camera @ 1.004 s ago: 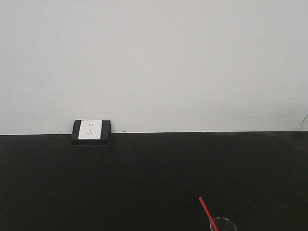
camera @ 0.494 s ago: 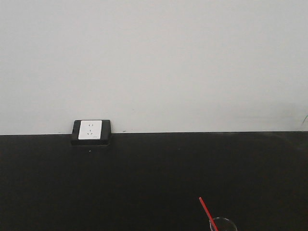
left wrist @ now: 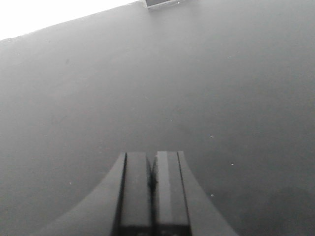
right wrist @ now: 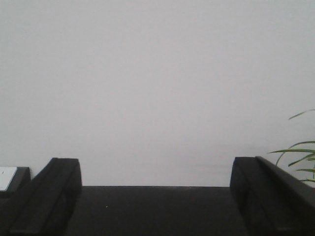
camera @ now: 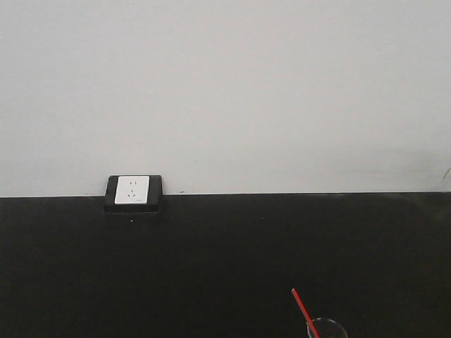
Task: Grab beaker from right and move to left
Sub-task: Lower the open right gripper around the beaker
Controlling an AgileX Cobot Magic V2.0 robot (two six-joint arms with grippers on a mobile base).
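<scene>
The beaker [camera: 326, 328] shows only as a clear glass rim at the bottom edge of the front view, right of centre, with a thin red rod [camera: 304, 312] slanting up and left out of it. Neither arm appears in that view. In the left wrist view my left gripper [left wrist: 152, 162] is shut, its two fingers pressed together above the bare dark table with nothing between them. In the right wrist view my right gripper [right wrist: 156, 189] is open wide, its dark fingers [right wrist: 51, 194] at either side of the frame, nothing between them; the beaker is out of that view.
A black box with a white socket plate [camera: 133, 191] sits at the table's [camera: 211, 267] far edge against the white wall, left of centre; its corner also shows as a socket box [right wrist: 10, 179]. Green plant leaves [right wrist: 300, 157] reach in at the far right.
</scene>
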